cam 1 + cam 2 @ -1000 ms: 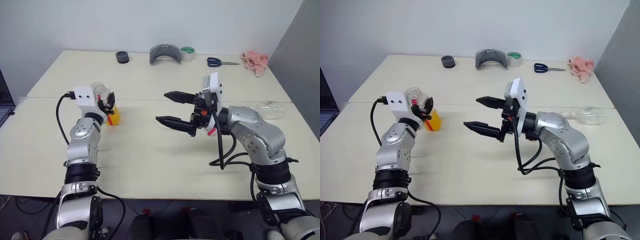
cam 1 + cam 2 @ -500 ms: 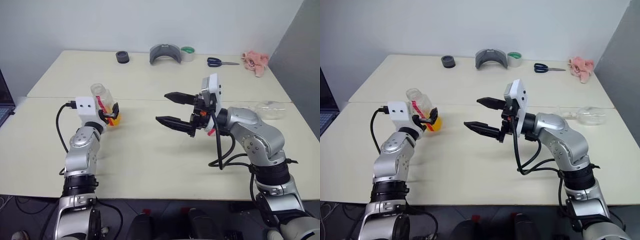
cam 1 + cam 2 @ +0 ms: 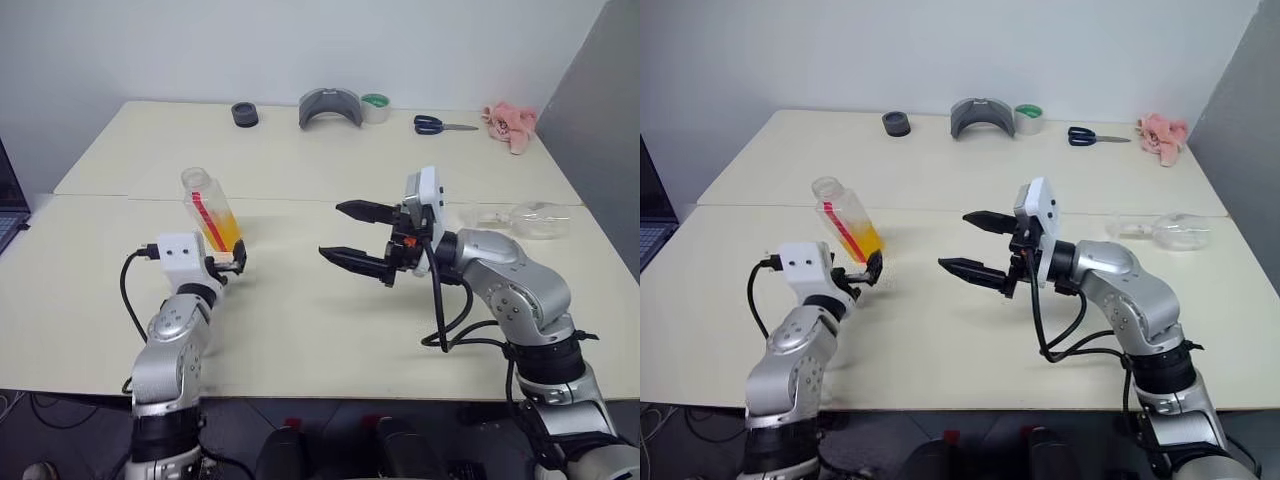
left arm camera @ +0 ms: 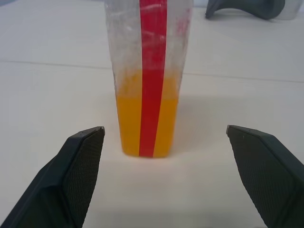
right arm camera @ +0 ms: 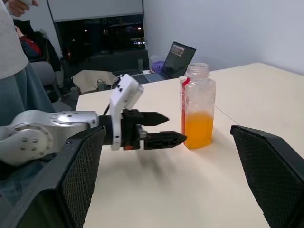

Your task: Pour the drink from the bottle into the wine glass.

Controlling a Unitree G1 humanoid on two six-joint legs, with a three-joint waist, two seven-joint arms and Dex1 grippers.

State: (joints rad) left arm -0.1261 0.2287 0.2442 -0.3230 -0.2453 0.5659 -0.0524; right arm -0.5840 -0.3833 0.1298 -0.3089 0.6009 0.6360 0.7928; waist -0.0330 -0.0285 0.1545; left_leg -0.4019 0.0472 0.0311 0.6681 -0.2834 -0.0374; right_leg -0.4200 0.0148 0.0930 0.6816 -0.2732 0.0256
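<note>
Orange drink fills the lower part of the small clear plastic bottle with the red label strip (image 3: 211, 208), standing upright and uncapped on the cream bench (image 3: 300, 310). The left gripper (image 3: 232, 263) sits just short of the bottle, fingers wide and empty, the bottle dead ahead between them. The right gripper (image 3: 360, 238), fingers wide too, hangs well off to the bottle's right. The clear stemmed wine glass (image 3: 530, 218) lies on its side farther right; the left arm's nearer the bottle.

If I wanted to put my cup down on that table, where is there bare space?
The widest bare patch lies between the bottle and the right gripper. Bare tabletop also lies left of the left gripper. The far edge is crowded: tape roll, scissors, pink cloth.
</note>
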